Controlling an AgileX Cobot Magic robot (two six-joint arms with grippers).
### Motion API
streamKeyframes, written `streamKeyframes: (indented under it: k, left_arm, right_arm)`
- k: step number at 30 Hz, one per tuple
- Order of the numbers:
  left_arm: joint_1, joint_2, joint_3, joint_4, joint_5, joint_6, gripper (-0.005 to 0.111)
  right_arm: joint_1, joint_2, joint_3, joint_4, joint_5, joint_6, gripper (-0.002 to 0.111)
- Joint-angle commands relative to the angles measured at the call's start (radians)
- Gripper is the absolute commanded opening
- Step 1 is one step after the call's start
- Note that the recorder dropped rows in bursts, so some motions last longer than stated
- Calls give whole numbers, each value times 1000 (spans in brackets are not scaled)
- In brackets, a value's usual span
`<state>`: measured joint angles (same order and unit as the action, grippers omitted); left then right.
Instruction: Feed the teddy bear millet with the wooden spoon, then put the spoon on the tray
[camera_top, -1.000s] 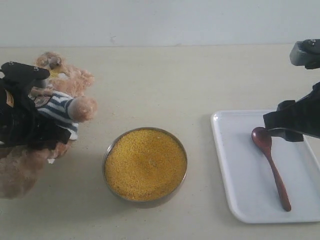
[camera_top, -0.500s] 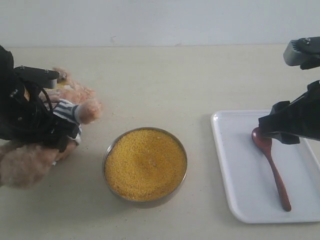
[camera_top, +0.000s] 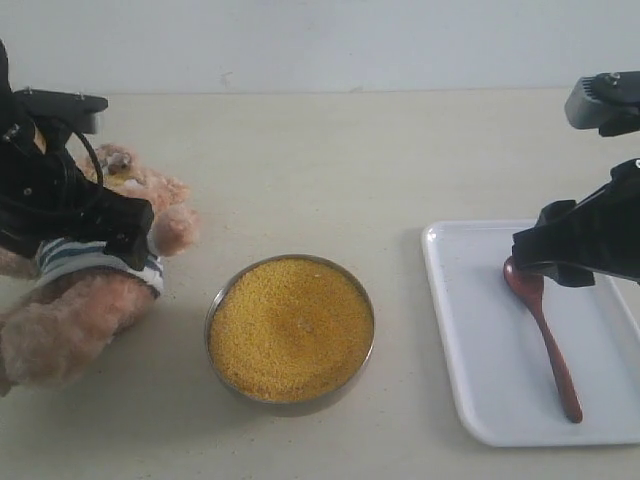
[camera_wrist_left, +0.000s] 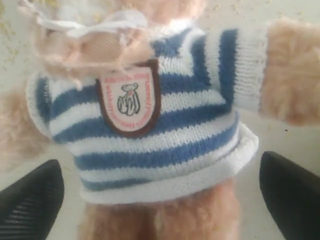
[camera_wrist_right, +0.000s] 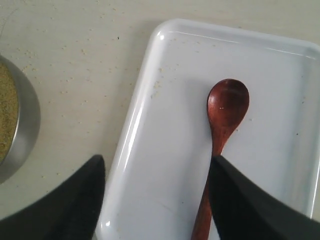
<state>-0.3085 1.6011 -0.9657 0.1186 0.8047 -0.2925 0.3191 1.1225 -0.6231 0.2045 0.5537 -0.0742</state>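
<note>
The wooden spoon (camera_top: 548, 340) lies flat in the white tray (camera_top: 470, 330) at the near right, its oval end pointing away. The right claw (camera_wrist_right: 157, 200) hangs over it with fingers apart, gripping nothing. Left of the tray, millet (camera_top: 290, 325) fills a metal bowl (camera_top: 213, 310) on the surface (camera_top: 320, 170). Farther left the teddy bear (camera_top: 75, 315) lies face up, with the left claw (camera_wrist_left: 160, 200) spread wide either side of its striped shirt (camera_wrist_left: 165, 125).

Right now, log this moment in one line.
left hand: open over teddy bear | right hand: open above wooden spoon | wooden spoon: on tray
</note>
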Motion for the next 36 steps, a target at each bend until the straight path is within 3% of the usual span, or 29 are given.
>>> streamKeyframes:
  k: [1,4,7,9,11,12,21,30,36]
  left_arm:
    - [-5,-74,-27,-6,35,-6,102]
    - [-3,-121,-28,-43,44,28,101]
    - [10,-160,-28,-81,50,68,83]
    - [26,-185,-28,-85,53,69,54]
    - [42,-214,-21,-89,44,69,15]
    - [53,-234,-12,-100,34,69,5]
    - [155,-477,159,-149,-183,79,4]
    - [162,-874,413,-179,-515,60,4]
    - [162,-1102,493,-179,-516,60,4]
  right_arm:
    - [3,-6,-4,3,-9,-12,57]
    - [3,-6,-4,3,-9,-10,56]
    - [3,-6,-4,3,-8,-9,42]
    - [3,-6,0,3,-10,-9,21]
    - [3,-16,22,3,-35,-1,0]
    - [3,-24,37,5,-56,13,1]
    - [3,-231,216,7,-325,130,0]
    - [3,-518,362,7,-445,128,0]
    - [3,-603,382,7,-412,128,0]
